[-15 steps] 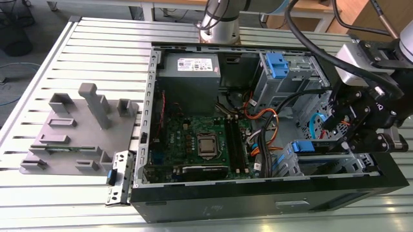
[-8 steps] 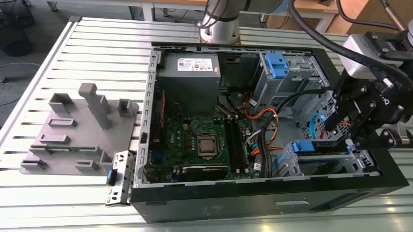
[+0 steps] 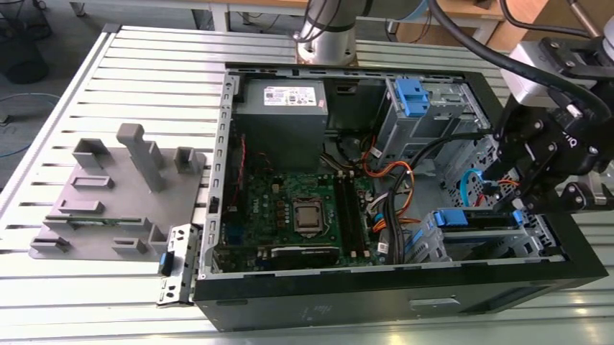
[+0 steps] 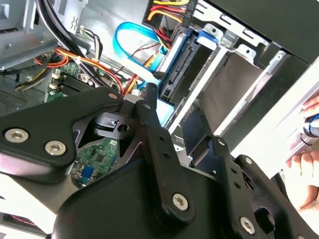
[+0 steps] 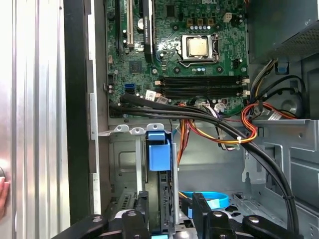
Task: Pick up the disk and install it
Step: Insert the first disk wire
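The disk (image 3: 475, 219) sits in the lower drive cage at the exterior view's right side of the open computer case, its blue bracket showing at both ends. In the first wrist view the disk (image 5: 165, 196) stands edge-on in the cage slot, with its blue end tab (image 5: 158, 149) beyond it. My gripper (image 3: 523, 207) hangs just over that cage. The black fingers (image 5: 142, 216) stand on either side of the disk's near end. My gripper (image 5: 169, 219) looks open, with a gap between one finger and the disk. In the second wrist view the disk (image 4: 182, 69) lies just past the fingertips (image 4: 148, 94).
Black and orange cables (image 5: 219, 124) cross above the cage, and a blue cable (image 5: 212, 199) lies beside it. A second cage with a blue bracket (image 3: 413, 97) stands at the back. A grey fixture plate (image 3: 106, 194) lies outside the case. A person's hand (image 4: 304, 164) rests near the case.
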{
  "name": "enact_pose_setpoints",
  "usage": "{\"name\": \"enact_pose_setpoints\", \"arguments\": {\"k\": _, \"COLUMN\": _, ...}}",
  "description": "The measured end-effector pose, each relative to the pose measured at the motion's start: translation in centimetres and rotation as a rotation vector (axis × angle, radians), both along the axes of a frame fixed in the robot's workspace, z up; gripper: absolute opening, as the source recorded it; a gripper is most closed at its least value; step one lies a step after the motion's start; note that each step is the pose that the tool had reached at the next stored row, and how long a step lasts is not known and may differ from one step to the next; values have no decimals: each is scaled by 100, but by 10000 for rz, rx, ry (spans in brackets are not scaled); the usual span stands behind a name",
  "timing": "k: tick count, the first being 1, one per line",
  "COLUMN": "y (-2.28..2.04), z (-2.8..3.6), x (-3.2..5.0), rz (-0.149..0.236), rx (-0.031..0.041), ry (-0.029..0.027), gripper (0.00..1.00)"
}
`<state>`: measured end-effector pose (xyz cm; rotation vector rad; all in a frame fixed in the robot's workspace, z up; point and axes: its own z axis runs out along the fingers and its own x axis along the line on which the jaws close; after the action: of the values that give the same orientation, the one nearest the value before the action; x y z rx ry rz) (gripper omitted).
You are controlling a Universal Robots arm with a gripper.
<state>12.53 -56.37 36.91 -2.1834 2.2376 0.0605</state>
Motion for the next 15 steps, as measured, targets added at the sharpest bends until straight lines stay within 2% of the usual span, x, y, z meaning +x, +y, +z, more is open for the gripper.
{"name": "enact_pose_setpoints", "arguments": {"k": 6, "y": 47, "z": -23, "x": 11, "rz": 0, "rx": 0, "ry": -1, "gripper": 48}}
{"name": "enact_pose_setpoints", "arguments": {"k": 15, "y": 67, "z": -108, "x": 56, "rz": 0, "rx": -1, "ry": -1, "gripper": 48}}
